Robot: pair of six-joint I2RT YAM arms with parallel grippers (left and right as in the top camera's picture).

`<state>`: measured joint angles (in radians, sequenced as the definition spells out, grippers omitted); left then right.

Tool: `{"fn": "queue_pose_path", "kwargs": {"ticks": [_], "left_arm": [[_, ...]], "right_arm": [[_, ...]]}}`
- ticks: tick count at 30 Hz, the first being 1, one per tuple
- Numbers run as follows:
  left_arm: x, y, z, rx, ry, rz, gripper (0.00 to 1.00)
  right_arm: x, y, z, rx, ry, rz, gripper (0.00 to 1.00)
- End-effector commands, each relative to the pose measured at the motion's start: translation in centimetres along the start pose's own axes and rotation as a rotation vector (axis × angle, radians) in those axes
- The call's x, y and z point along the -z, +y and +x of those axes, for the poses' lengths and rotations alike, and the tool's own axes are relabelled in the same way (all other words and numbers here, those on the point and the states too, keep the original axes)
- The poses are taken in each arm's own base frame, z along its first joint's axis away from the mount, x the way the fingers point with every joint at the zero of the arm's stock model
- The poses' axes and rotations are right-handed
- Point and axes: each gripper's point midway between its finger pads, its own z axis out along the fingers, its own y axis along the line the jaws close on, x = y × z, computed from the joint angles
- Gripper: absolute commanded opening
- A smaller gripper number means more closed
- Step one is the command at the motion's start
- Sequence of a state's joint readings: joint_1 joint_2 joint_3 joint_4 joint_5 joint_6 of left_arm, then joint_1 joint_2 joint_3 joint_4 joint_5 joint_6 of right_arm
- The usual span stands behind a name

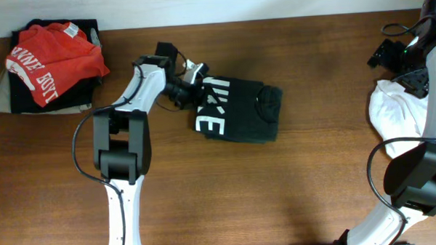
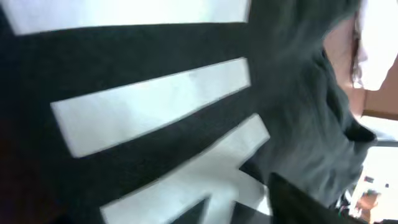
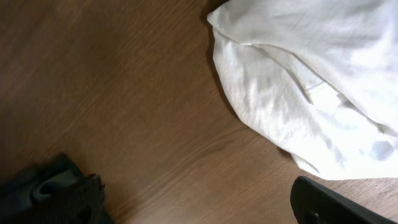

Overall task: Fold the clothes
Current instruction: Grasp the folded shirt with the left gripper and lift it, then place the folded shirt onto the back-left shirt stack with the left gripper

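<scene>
The dark greenish-black T-shirt lies folded in the middle of the wooden table, with its white block lettering facing up on the left half. My left gripper is at the shirt's upper left edge. In the left wrist view the lettered cloth fills the blurred frame, and only one dark finger shows, far to the lower right, so the left gripper looks open. My right gripper is far right at the back. It is open and empty over bare wood.
A red T-shirt with white lettering tops a pile of dark and beige clothes at the back left. A white cloth lies crumpled at the right edge and also shows in the right wrist view.
</scene>
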<state>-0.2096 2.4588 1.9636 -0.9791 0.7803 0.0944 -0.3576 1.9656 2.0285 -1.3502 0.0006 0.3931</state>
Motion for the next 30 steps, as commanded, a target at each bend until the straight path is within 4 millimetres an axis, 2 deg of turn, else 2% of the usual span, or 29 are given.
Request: {"fn": "queue_pose_path", "kwargs": {"ticks": [1, 3, 5, 7, 9, 10, 13, 14, 16, 17, 18, 20, 21, 24, 25, 27, 30], "left_arm": [[-3.9, 4.3, 2.3, 0.136, 0.077, -0.173, 0.32], [-4.2, 4.2, 1.2, 0.185, 0.033, -0.175, 0.01], [-3.9, 4.3, 0.1, 0.165, -0.001, -0.184, 0.01], [-0.5, 6.3, -3.0, 0.152, -0.094, -0.34, 0.01], [5.1, 8.7, -6.1, 0.114, -0.196, -0.532, 0.01], [7.9, 9.4, -7.7, 0.043, -0.238, -0.605, 0.01], [14.6, 11.7, -10.0, 0.018, -0.346, -0.768, 0.01], [17.9, 12.3, -10.9, 0.014, -0.406, -0.789, 0.01], [21.3, 12.6, -11.8, 0.023, -0.478, -0.808, 0.01], [24.5, 12.3, -12.6, 0.019, -0.55, -0.821, 0.01], [28.7, 11.1, -13.8, 0.0, -0.652, -0.839, 0.01], [33.3, 10.1, -14.0, 0.042, -0.768, -0.845, 0.01], [36.3, 11.0, -13.2, 0.104, -0.826, -0.851, 0.01], [39.7, 14.6, -10.1, 0.23, -0.842, -0.874, 0.01], [41.5, 16.2, -8.7, 0.31, -0.877, -0.87, 0.01], [43.3, 17.5, -7.4, 0.364, -0.913, -0.834, 0.01], [45.1, 17.6, -6.7, 0.373, -0.943, -0.849, 0.01]], "right_arm": [[0.3, -0.3, -0.2, -0.007, -0.012, 0.009, 0.99], [0.3, -0.3, -0.2, -0.007, -0.012, 0.009, 0.99], [0.3, -0.3, -0.2, -0.007, -0.012, 0.009, 0.99], [0.3, -0.3, -0.2, -0.007, -0.012, 0.009, 0.99], [0.3, -0.3, -0.2, -0.007, -0.012, 0.009, 0.99], [0.3, -0.3, -0.2, -0.007, -0.012, 0.009, 0.99], [0.3, -0.3, -0.2, -0.008, -0.012, 0.009, 0.99], [0.3, -0.3, -0.2, -0.008, -0.012, 0.009, 0.99], [0.3, -0.3, -0.2, -0.007, -0.012, 0.009, 0.99], [0.3, -0.3, -0.2, -0.008, -0.012, 0.009, 0.99], [0.3, -0.3, -0.2, -0.007, -0.012, 0.009, 0.99], [0.3, -0.3, -0.2, -0.007, -0.012, 0.009, 0.99], [0.3, -0.3, -0.2, -0.007, -0.012, 0.009, 0.99], [0.3, -0.3, -0.2, -0.007, -0.012, 0.009, 0.99], [0.3, -0.3, -0.2, -0.007, -0.012, 0.009, 0.99], [0.3, -0.3, -0.2, -0.007, -0.012, 0.009, 0.99], [0.3, -0.3, -0.2, -0.007, -0.012, 0.009, 0.99]]}}
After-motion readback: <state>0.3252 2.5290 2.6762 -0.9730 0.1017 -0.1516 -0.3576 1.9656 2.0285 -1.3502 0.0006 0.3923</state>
